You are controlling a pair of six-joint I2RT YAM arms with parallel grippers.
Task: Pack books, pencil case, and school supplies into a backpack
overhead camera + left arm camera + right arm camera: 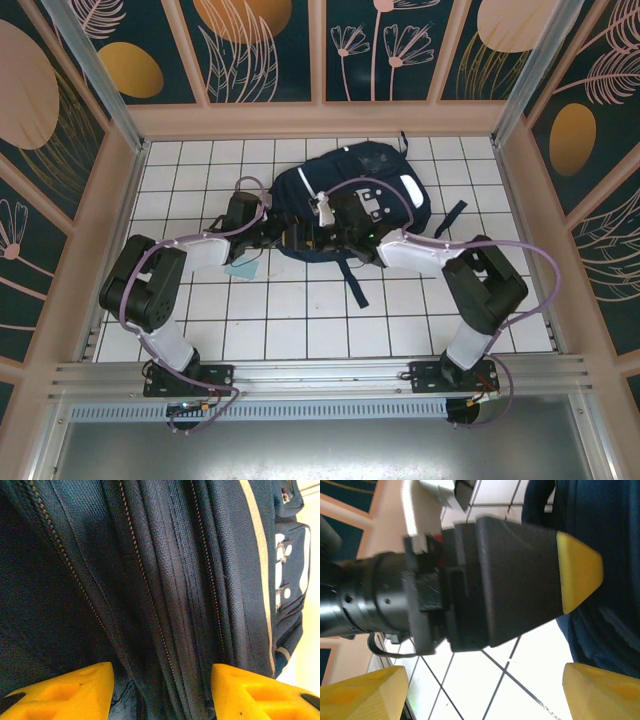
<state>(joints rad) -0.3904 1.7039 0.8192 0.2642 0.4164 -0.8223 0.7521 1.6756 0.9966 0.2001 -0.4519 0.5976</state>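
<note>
- Straddling a thick bunch of navy fabric, the left gripper (161, 696) has its yellow fingertips (60, 695) roughly half apart, one on each side of the folds.
- Both tips sit against the cloth, but I cannot tell whether they actually pinch it or only rest there.
- The right gripper (481, 692) stands wide open with bare white tiles (520, 680) between its fingers, holding nothing.
- Just beyond those open fingers, the left arm's black finger with its yellow tip points at the backpack (355, 195).
- The backpack lies flat on the tiled table (300, 330), toward the far middle. Its long axis runs roughly left to right, with the pale front patch (410, 186) at the right end and dark straps trailing toward the near edge.
- From the left wrist, its zip lines run along the view from top to bottom.
- A small pale blue-green square (240, 268) lies on the tiles just beside the left forearm, apart from the backpack.
</note>
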